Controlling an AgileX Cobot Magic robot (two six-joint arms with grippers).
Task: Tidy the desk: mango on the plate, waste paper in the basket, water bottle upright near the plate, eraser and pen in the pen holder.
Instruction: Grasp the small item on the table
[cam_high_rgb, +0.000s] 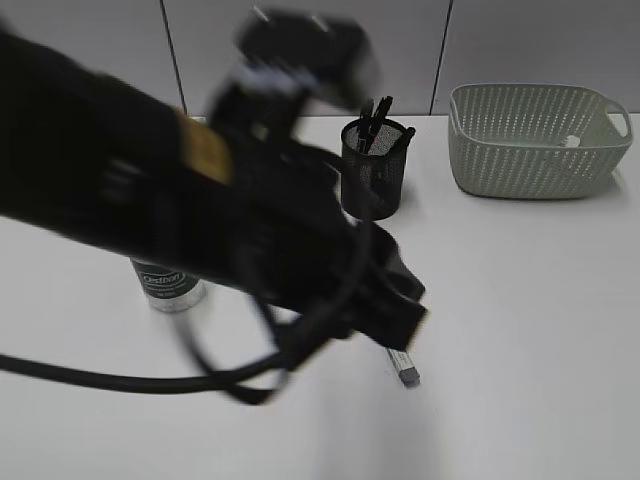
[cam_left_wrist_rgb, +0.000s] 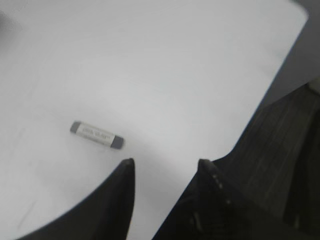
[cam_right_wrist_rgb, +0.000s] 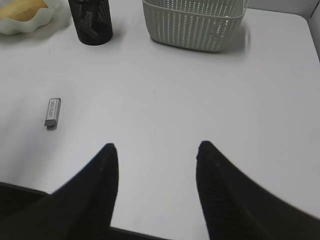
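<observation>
A small grey-and-white eraser (cam_high_rgb: 404, 369) lies flat on the white desk (cam_high_rgb: 520, 330). My left gripper (cam_left_wrist_rgb: 165, 162) is open and empty, hovering high above the desk. The left arm is blurred and crosses most of the exterior view. My right gripper (cam_right_wrist_rgb: 156, 147) is open and empty above bare desk, with the eraser (cam_right_wrist_rgb: 52, 112) to its left. The black mesh pen holder (cam_high_rgb: 373, 172) holds pens. The mango (cam_right_wrist_rgb: 20, 7) lies on the wavy white plate (cam_right_wrist_rgb: 35, 22). The water bottle (cam_high_rgb: 168, 287) stands upright, partly hidden by the arm. A white paper ball (cam_high_rgb: 572, 141) lies in the basket (cam_high_rgb: 535, 150).
The pen holder (cam_right_wrist_rgb: 91, 22) and the basket (cam_right_wrist_rgb: 192, 25) stand along the far side of the desk. The desk's right edge (cam_left_wrist_rgb: 280, 75) shows in the left wrist view. A black cable (cam_high_rgb: 120, 380) hangs from the left arm.
</observation>
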